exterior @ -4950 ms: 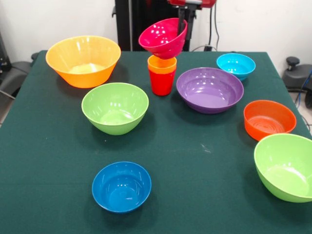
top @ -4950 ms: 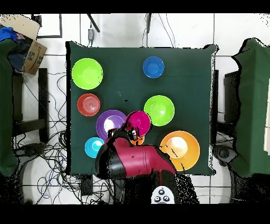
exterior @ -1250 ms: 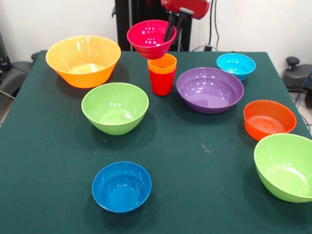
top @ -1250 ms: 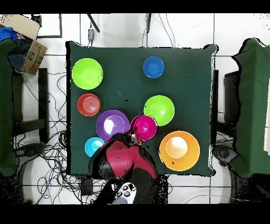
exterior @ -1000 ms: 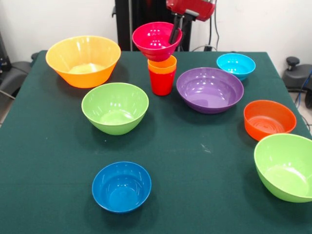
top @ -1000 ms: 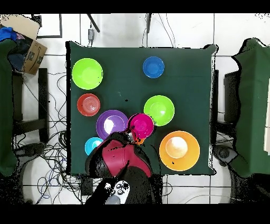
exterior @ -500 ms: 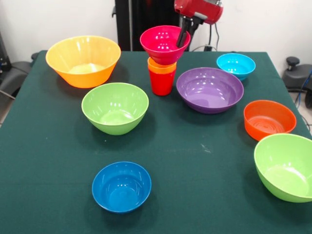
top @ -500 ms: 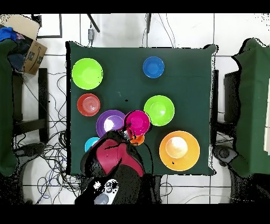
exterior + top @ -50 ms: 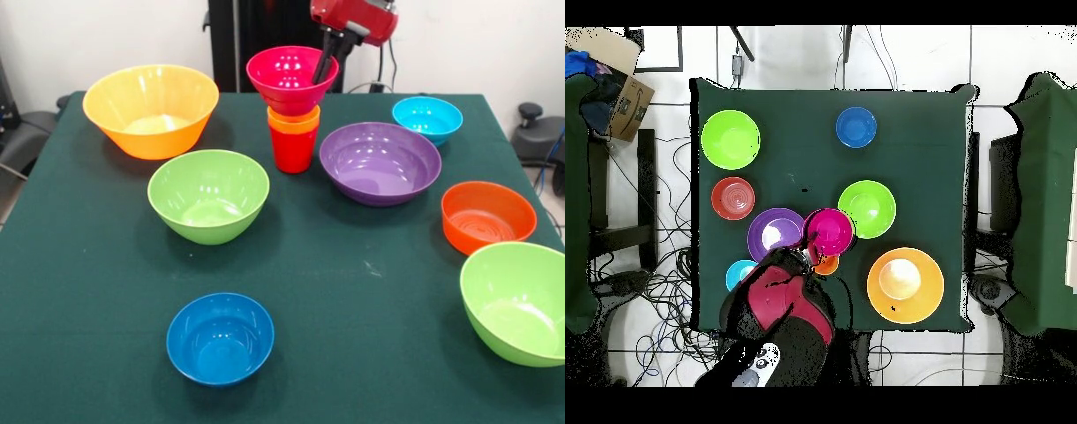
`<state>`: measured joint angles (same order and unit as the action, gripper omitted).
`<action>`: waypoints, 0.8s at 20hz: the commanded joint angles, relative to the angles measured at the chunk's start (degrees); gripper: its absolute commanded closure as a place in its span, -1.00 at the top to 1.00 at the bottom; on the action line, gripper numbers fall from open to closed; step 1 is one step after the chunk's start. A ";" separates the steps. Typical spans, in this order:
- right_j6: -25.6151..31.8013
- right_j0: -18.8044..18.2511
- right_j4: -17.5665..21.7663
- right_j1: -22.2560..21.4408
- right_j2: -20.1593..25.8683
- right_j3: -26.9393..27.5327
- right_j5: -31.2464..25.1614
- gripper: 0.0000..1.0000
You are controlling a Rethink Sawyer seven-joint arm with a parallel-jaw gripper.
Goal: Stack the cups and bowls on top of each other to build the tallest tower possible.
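Green cloth covers the worktop (image 9: 353, 336), with bowls scattered across it and the start of a tower in the upper middle of the front view. That tower is a red cup (image 9: 292, 148) with an orange cup (image 9: 294, 118) nested in its mouth, and nearer the front camera than them hangs the small pink bowl (image 9: 292, 78), its foot not over the orange cup's mouth.

Over the last few seconds the pink bowl has gone from hanging steeply tilted to nearly level, and in the last half second it has slid a little toward the left of the frame, so it is now better lined up with the cups in the front view. The gripper (image 9: 323, 67) reaches down from the upper right with its jaws still pinching the bowl's right-hand rim, one finger inside the bowl. The bowl's weight does not yet rest on the cup.

In my judgement the placing step is not finished: the bowl must still move back over the cups, and a release now would let it fall in front of them.

Elsewhere the yellow-orange bowl (image 9: 151, 109), two lime green bowls (image 9: 208, 195) (image 9: 516, 302), purple bowl (image 9: 380, 162), light blue bowl (image 9: 427, 118), orange bowl (image 9: 488, 216) and dark blue bowl (image 9: 220, 338) have not moved.
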<state>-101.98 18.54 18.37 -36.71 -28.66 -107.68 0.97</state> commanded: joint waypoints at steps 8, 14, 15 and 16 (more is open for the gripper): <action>-9.88 -0.65 -1.83 2.97 1.64 -0.40 6.98 -1.00; -10.31 -0.19 -2.55 3.14 1.60 -0.91 7.84 -1.00; -10.36 0.01 -2.73 3.16 1.47 -0.96 7.86 -1.00; -10.36 0.16 -2.94 3.18 1.36 -0.99 7.69 -1.00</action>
<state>-102.27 18.55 18.14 -34.69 -30.83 -107.80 7.06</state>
